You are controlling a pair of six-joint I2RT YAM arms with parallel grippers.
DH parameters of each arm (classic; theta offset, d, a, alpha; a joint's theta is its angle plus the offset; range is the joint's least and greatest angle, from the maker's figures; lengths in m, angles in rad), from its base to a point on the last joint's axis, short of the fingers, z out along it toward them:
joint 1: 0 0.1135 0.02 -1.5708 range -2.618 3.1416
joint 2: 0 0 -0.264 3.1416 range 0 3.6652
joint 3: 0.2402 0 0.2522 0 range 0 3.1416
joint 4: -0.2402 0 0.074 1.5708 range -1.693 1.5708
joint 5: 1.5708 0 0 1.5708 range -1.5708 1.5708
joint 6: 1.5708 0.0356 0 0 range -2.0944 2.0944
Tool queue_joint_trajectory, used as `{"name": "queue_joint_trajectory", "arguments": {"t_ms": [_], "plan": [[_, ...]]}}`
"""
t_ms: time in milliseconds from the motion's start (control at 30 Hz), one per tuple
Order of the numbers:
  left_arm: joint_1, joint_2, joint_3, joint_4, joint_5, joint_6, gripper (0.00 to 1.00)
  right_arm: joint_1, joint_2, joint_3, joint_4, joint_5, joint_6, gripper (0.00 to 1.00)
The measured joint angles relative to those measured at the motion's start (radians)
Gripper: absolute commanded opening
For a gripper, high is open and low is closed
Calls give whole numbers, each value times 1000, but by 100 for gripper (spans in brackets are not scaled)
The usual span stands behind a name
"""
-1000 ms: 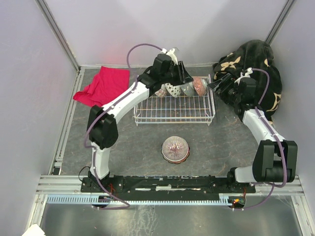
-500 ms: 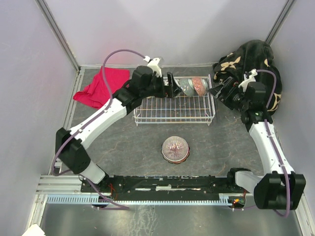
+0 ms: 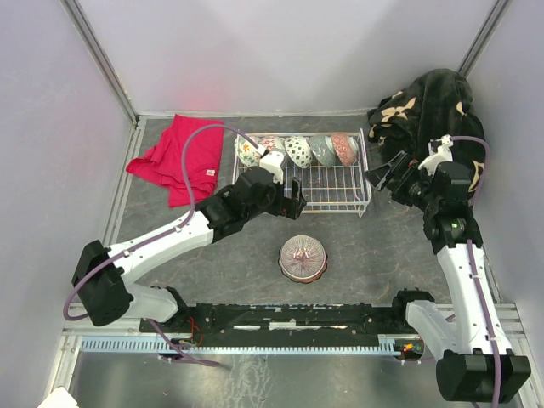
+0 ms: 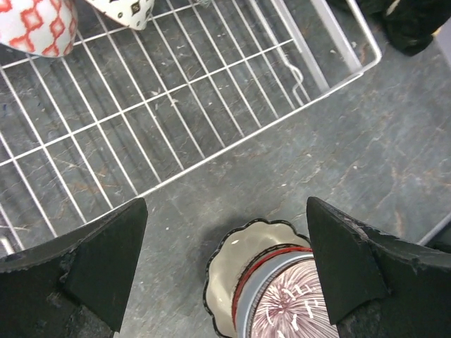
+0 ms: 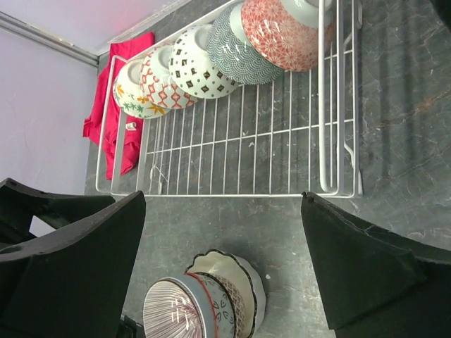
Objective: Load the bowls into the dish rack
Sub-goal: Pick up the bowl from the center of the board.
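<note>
From above, your left gripper (image 3: 291,204) hung wide and empty at the front edge of the rack (image 3: 336,189); your right gripper (image 3: 384,170) gaped too, beside its right end. Five bowls (image 3: 297,151) leaned along its far side — a stack (image 3: 303,258) sat apart in front. Left wrist: spread fingers (image 4: 106,267) framed the stack. Right wrist: wide fingers (image 5: 359,260), nothing held — rack and stack between them

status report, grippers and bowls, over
Left gripper open, empty; right gripper same. Five bowls on edge in dish rack. Stacked bowls on table in front, not loaded. Path clear.
</note>
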Motion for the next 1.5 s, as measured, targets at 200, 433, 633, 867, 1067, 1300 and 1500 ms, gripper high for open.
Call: {"name": "queue_joint_trajectory", "arguments": {"t_ms": [200,433,633,867,1067,1300,1500], "plan": [[-14,-4,-26,12,-93,31,99,0,-29,-57,2,3,3,99],[-10,-4,-27,19,-123,34,99,0,-16,-95,-1,30,3,99],[-10,-6,-27,19,-130,34,99,0,-10,-95,-2,51,10,99],[-10,-8,-27,19,-129,34,99,0,-10,-100,-1,62,23,99],[-10,-8,-27,18,-130,34,99,0,4,-104,-1,69,38,99],[-12,-10,-27,1,-152,34,99,0,18,-105,-1,69,57,99],[-50,-6,5,-69,-170,34,99,0,23,-105,0,69,65,99]]}}
